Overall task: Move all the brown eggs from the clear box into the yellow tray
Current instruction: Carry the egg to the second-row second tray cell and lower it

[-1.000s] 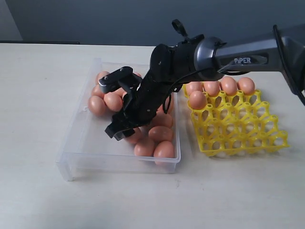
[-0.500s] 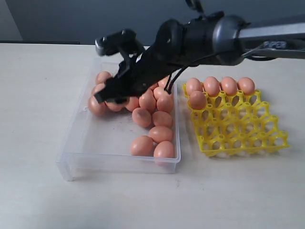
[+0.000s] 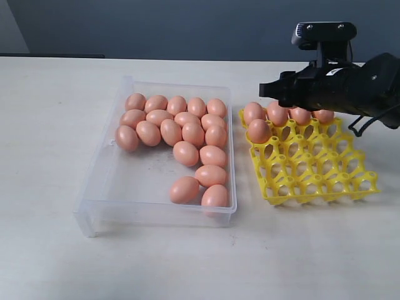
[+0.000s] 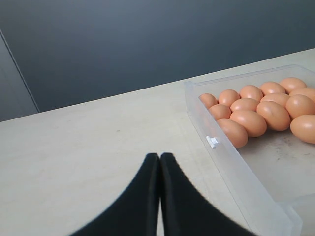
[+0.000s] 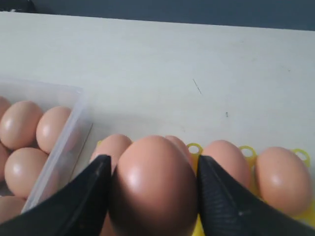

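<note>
Since a second ago the right arm has swung out of the clear box (image 3: 100,150) and across to the yellow tray (image 3: 325,181). The right claw (image 5: 155,196) is clamped on one brown egg (image 5: 152,172), which the right wrist view shows hanging over the tray's far row. Five eggs (image 3: 258,130) already sit in the tray, four in that far row and one in the next. Many brown eggs (image 3: 185,153) remain in the box. The left claw (image 4: 160,167) hangs over the desk (image 3: 50,237) beside the box, its fingers pressed together on nothing.

We judge the main risk to be letting go too soon. The cups under the held egg look filled, so it would land on another egg and could roll off onto the desk. A smooth shell between two narrow fingers (image 5: 93,196) could also slip if the arm jerks while we look for a free cup.
</note>
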Robot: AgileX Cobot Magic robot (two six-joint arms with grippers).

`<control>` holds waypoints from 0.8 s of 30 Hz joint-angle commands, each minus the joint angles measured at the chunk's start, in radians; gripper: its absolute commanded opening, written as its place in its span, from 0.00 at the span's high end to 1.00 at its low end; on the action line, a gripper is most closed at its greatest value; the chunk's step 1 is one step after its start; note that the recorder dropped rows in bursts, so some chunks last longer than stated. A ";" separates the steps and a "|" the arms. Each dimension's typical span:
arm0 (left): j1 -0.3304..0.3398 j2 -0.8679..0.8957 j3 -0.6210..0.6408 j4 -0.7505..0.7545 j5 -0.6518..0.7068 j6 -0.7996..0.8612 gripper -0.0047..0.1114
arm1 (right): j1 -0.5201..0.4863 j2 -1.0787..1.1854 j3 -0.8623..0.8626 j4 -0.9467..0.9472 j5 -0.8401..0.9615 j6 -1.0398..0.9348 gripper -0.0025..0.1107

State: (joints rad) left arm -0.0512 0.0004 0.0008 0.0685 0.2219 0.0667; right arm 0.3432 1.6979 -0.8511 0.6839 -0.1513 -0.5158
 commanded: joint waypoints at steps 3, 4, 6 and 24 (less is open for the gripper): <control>0.000 0.000 -0.001 0.000 -0.015 -0.003 0.96 | -0.006 0.088 0.002 -0.002 -0.048 -0.003 0.98; 0.000 0.000 -0.001 0.000 -0.015 -0.003 0.96 | -0.006 0.092 0.002 -0.002 -0.048 -0.003 0.98; 0.000 0.000 -0.001 0.000 -0.015 -0.003 0.96 | -0.004 0.099 0.002 -0.002 -0.046 -0.003 0.98; 0.000 0.000 -0.001 0.000 -0.015 -0.003 0.96 | -0.004 0.110 0.002 -0.004 0.001 -0.003 0.61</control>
State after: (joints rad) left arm -0.0512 0.0004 0.0008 0.0685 0.2219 0.0667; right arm 0.3432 1.8078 -0.8487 0.6839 -0.1469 -0.5158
